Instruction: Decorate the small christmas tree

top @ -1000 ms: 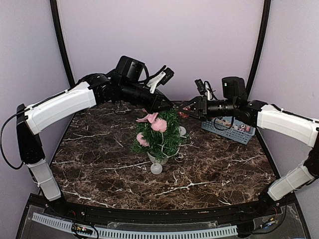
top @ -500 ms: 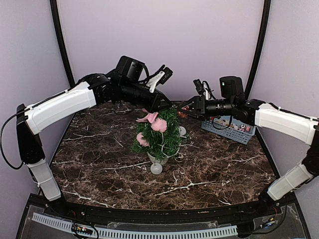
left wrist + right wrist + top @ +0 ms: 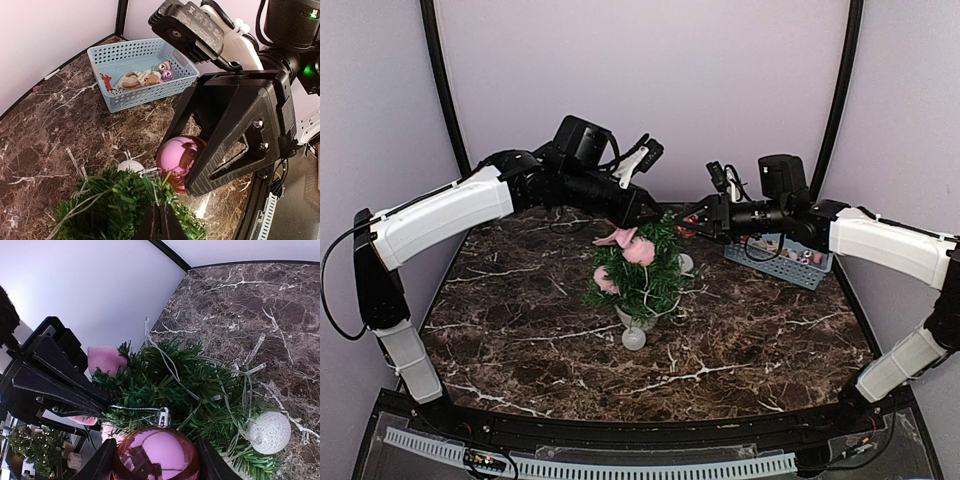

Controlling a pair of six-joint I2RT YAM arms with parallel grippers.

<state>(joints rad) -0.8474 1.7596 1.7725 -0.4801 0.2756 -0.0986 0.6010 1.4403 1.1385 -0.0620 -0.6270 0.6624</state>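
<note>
- small bushy dark-green christmas tree [image 3: 642,275] in a round white pot [image 3: 638,320], upright near the middle of the dark marble tabletop [image 3: 510,330]
- pink fabric flowers [image 3: 639,250] among the tree's upper branches
- right gripper [image 3: 155,460] just beside the tree's top, on its right side, clamped on a shiny pink ball ornament [image 3: 177,159] with one finger on each side
- left gripper [image 3: 650,212] at the tree's top from the left side, fingers pressed together just above the top twigs
- thin pale thread [image 3: 132,408] from the ornament's silver cap toward the left gripper's tips; cannot tell whether pinched there
- white glittery ball [image 3: 270,432] at the edge of the tree's right-hand branches
- another pale ball [image 3: 634,338] just in front of the tree's pot
- light-blue slotted plastic basket [image 3: 782,258] well to the right of the tree, small ornaments inside
</note>
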